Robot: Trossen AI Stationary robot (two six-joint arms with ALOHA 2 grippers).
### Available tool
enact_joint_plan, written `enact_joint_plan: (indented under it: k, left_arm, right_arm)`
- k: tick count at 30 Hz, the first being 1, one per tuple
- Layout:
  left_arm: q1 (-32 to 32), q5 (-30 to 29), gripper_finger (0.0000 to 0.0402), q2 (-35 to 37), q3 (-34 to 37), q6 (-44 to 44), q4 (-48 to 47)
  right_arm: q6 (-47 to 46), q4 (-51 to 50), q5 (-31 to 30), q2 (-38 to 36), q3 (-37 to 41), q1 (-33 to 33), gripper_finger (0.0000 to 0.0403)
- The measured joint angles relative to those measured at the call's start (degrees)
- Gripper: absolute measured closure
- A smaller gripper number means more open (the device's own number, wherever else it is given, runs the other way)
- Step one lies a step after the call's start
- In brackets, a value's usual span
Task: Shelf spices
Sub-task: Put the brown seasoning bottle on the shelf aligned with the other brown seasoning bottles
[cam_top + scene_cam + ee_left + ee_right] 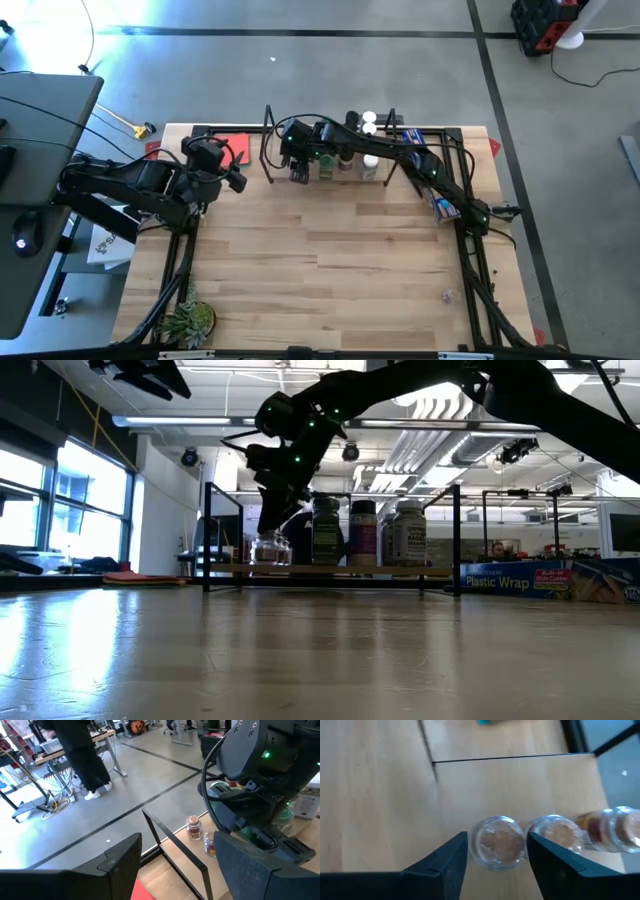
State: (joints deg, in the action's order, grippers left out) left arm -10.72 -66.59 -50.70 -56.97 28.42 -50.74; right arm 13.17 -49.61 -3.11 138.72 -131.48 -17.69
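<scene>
The shelf stands at the table's far middle, a light-wood board between black uprights. Several spice jars stand on it in a row. My right gripper reaches in from the right and slants down over the row's left end. A small clear jar of pale brown grains stands on the board between its open fingers. A jar of the same kind stands right beside it. My left gripper hangs open and empty above the table left of the shelf. My right gripper has its fingers on either side of the clear jar, coming from above at a slant. A narrow gap shows between one finger and the jar's wall. Whether the other finger touches the jar, I cannot tell.
A red card lies left of the shelf. A long blue packet and a Plastic Wrap box lie to its right. Two white-lidded jars stand on the shelf. A small plant sits at the near left corner. A person stands beyond the table.
</scene>
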Motion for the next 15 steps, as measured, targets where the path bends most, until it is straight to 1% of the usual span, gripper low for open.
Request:
enact_joint_plan:
  k: [5, 11, 15]
  left_arm:
    - [0.0, 0.0, 0.0158, 0.0, 0.0, 0.0, 0.0]
    - [0.0, 0.7, 0.0158, 0.0, 0.0, 0.0, 0.0]
    - [0.0, 2.0, 0.0158, 0.0, 0.0, -0.1, -0.1]
  right_arm:
    - [-2.7, -0.5, -4.7, 0.0, 0.0, 0.0, 0.0226]
    - [-2.7, -3.3, -5.0, 0.0, -3.5, 1.0, 0.0257]
    - [-0.4, -3.4, -4.1, -3.3, -2.6, 2.7, 0.0270]
